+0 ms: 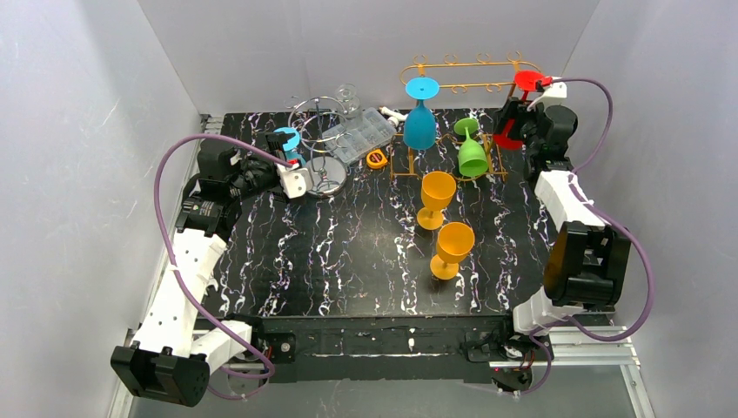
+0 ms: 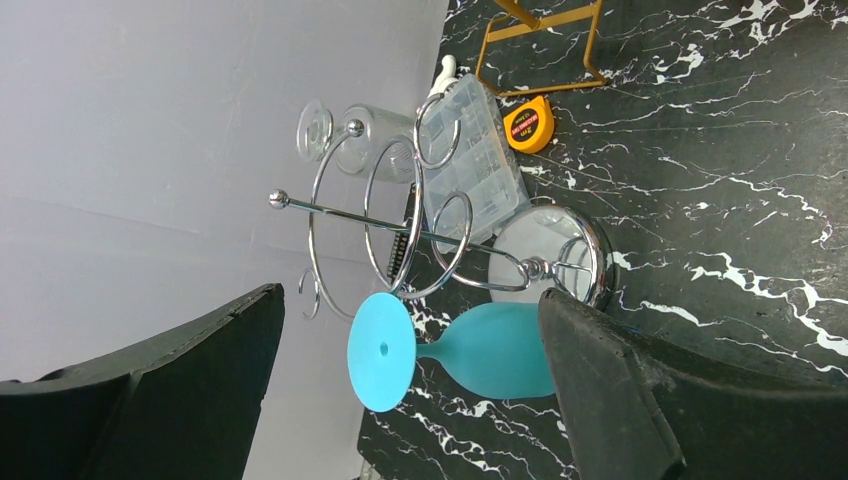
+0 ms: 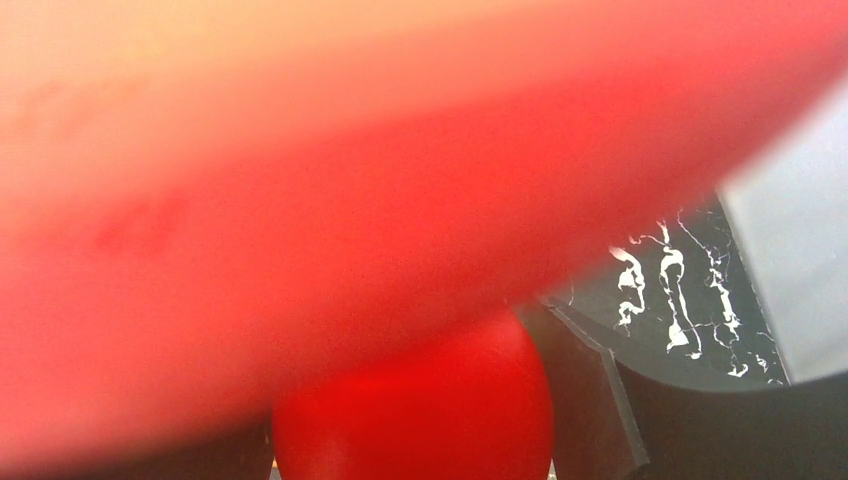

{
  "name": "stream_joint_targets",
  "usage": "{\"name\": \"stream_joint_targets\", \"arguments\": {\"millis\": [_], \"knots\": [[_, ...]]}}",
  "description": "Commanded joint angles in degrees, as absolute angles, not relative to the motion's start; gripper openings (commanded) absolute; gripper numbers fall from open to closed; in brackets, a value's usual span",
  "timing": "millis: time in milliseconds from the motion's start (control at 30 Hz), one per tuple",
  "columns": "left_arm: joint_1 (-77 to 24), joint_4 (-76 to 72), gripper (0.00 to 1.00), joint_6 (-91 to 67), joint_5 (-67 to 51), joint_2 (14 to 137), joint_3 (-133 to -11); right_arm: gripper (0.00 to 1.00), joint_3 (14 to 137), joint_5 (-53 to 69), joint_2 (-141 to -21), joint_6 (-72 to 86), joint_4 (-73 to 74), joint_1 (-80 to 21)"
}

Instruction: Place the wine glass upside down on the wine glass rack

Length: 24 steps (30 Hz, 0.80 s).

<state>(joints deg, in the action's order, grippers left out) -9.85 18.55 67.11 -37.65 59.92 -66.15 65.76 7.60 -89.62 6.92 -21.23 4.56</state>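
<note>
At the back right corner of the counter (image 1: 348, 261), the right tool (image 1: 517, 120) holds the red wine glass (image 1: 526, 81) by its bowl. The glass is upside down, its foot level with the right end of the gold rack's (image 1: 470, 63) top rail. In the right wrist view a red blur fills most of the frame, and the bowl sits between the dark fingers (image 3: 600, 400). Whether the foot already rests on the rail cannot be told. A blue glass (image 1: 419, 117) hangs inverted from the left end of the rack, and a green glass (image 1: 472, 155) is inverted and tilted within its frame. Two orange glasses (image 1: 437, 198) stand upright on the counter in front of the rack, one nearer than the other. At the back left, the left tool (image 2: 410, 335) is spread wide on either side of a cyan glass (image 2: 495, 350) without clamping it. This glass is also foot up, just beside a silver wire stand (image 2: 380, 215); its rim is hidden behind a finger. Near the stand lie a clear plastic box (image 1: 361, 132) and a yellow tape measure (image 1: 376, 158).
</note>
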Motion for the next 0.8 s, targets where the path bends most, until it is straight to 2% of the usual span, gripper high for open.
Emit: {"name": "stream_joint_targets", "arguments": {"millis": [0, 133, 267, 533, 567, 600, 633, 667, 700, 767], "knots": [[-9.5, 19.9, 0.98, 67.2, -39.2, 60.0, -66.2, 0.28, 67.7, 8.4, -90.9, 7.0, -24.6, 4.9], [-9.5, 20.2, 0.98, 67.3, -39.4, 60.1, -66.6, 0.28, 66.1, 8.6, -91.1, 7.0, -24.8, 5.0], [-9.5, 20.4, 0.98, 67.3, -39.5, 60.1, -66.7, 0.33, 63.4, 8.4, -90.6, 7.2, -25.3, 5.0], [-9.5, 20.4, 0.98, 67.0, -39.9, 60.0, -66.6, 0.51, 61.7, 6.8, -88.9, 6.8, -25.0, 5.0], [-9.5, 20.5, 0.98, 67.0, -39.9, 60.1, -66.5, 0.55, 61.6, 6.7, -88.7, 6.9, -25.0, 5.0], [-9.5, 20.4, 0.98, 66.9, -39.9, 60.0, -66.6, 0.65, 61.6, 6.6, -88.5, 7.0, -25.0, 5.0], [-9.5, 20.4, 0.98, 66.7, -39.9, 60.0, -66.7, 0.77, 61.6, 6.3, -88.3, 7.3, -25.0, 4.9], [-9.5, 20.4, 0.98, 66.6, -39.9, 60.0, -66.6, 0.95, 61.7, 6.0, -88.1, 7.6, -24.8, 5.0], [-9.5, 20.4, 0.98, 66.5, -39.9, 60.0, -66.6, 0.98, 61.9, 5.8, -87.8, 7.8, -24.5, 4.9], [-9.5, 20.5, 0.98, 66.2, -40.1, 60.0, -66.7, 0.98, 62.5, 4.6, -87.1, 8.1, -23.0, 4.9]]}}
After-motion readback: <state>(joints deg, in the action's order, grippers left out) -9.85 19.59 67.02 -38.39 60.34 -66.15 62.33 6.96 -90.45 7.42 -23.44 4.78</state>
